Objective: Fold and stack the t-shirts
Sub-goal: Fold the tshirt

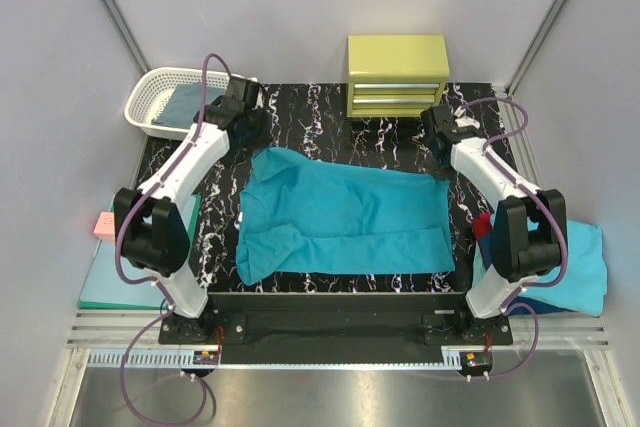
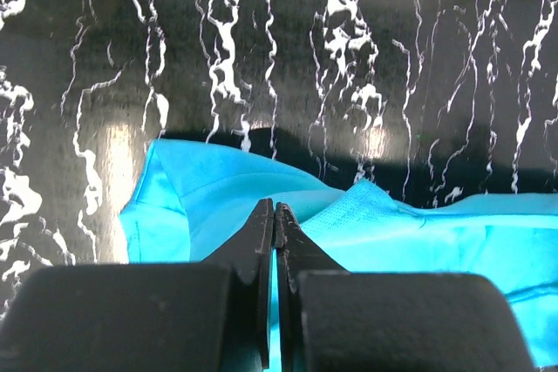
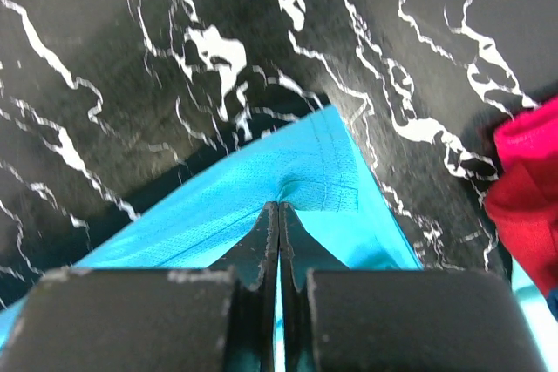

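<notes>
The teal-turquoise t-shirt (image 1: 340,217) lies spread, partly folded and wrinkled, across the black marbled mat (image 1: 330,117). My left gripper (image 1: 258,139) is at its far left corner and is shut on the cloth. In the left wrist view the jaws (image 2: 275,206) pinch the teal fabric (image 2: 218,189). My right gripper (image 1: 441,162) is at the far right corner, shut on the hem. In the right wrist view the jaws (image 3: 278,206) pinch the stitched corner (image 3: 314,163). Both corners are raised well off the mat.
A white basket (image 1: 150,97) with a dark cloth (image 1: 190,102) sits far left. A yellow-green drawer box (image 1: 397,75) stands at the back. Right of the mat lie light turquoise (image 1: 585,267), red (image 1: 483,227) and dark blue (image 1: 545,302) shirts. A mint-green clipboard (image 1: 110,282) and pink block (image 1: 104,226) lie left.
</notes>
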You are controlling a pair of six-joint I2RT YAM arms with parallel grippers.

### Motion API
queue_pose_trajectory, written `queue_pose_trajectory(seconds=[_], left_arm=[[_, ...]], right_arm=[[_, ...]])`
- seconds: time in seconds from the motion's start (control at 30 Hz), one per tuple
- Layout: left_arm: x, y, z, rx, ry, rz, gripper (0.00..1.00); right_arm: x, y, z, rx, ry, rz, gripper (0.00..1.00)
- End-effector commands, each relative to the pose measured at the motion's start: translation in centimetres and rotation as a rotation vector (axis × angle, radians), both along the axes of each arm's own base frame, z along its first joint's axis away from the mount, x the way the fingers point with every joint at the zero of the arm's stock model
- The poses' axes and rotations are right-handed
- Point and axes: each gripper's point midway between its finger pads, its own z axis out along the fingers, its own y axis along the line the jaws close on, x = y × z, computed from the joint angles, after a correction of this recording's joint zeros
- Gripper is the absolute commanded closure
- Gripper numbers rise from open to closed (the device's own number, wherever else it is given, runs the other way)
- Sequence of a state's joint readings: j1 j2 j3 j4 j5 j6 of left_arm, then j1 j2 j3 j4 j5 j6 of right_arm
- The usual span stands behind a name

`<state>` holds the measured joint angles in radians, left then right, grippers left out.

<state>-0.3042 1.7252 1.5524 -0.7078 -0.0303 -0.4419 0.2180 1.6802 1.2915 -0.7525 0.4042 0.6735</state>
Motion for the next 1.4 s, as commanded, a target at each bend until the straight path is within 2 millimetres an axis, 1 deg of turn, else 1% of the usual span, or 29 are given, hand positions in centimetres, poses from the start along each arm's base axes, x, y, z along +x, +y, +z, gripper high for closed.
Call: queue_pose_trajectory(seconds=[0.0, 0.27, 0.3, 0.43, 0.5, 0.53, 0.63, 0.73, 0.97, 1.17, 1.27, 1.37], left_arm=[[-1.3, 0.6, 2.0, 0.021, -0.069, -0.001, 1.00], [-4.6, 0.8, 0.9, 0.031, -0.044, -0.013, 1.00], [-5.0, 0.8, 0.7, 0.035, -0.040, -0.019, 1.00], [-7.0, 0.9, 0.0, 0.040, -0.027, -0.028, 1.00], [-7.7, 0.9, -0.3, 0.044, -0.021, -0.030, 1.00], [-8.4, 1.1, -0.7, 0.047, -0.012, -0.030, 1.00], [-9.4, 1.3, -1.5, 0.057, 0.000, -0.034, 1.00], [-10.1, 1.5, -2.2, 0.070, 0.014, -0.039, 1.00], [-10.7, 1.9, -3.4, 0.096, 0.040, -0.049, 1.00], [-11.3, 2.3, -4.9, 0.123, 0.076, -0.055, 1.00], [-11.7, 2.4, -5.5, 0.127, 0.093, -0.057, 1.00], [-12.1, 2.6, -6.2, 0.137, 0.112, -0.058, 1.00]], right_arm=[[-1.9, -0.1, 1.9, -0.026, -0.046, -0.019, 1.00], [-4.9, 1.6, 2.0, -0.023, -0.042, 0.007, 1.00], [-5.6, 2.0, 1.7, -0.024, -0.031, 0.017, 1.00], [-7.3, 3.2, 1.0, -0.019, -0.014, 0.034, 1.00], [-8.3, 3.6, 0.5, -0.022, 0.002, 0.033, 1.00], [-8.7, 4.1, 0.3, -0.022, 0.006, 0.048, 1.00], [-9.5, 4.3, -0.3, -0.023, 0.018, 0.043, 1.00], [-10.1, 4.1, -0.9, -0.032, 0.034, 0.031, 1.00], [-10.9, 2.8, -2.1, -0.100, 0.077, -0.013, 1.00], [-11.0, 2.1, -2.3, -0.139, 0.084, -0.041, 1.00], [-11.2, 1.9, -2.7, -0.161, 0.107, -0.059, 1.00], [-11.6, 1.6, -3.4, -0.173, 0.138, -0.081, 1.00]])
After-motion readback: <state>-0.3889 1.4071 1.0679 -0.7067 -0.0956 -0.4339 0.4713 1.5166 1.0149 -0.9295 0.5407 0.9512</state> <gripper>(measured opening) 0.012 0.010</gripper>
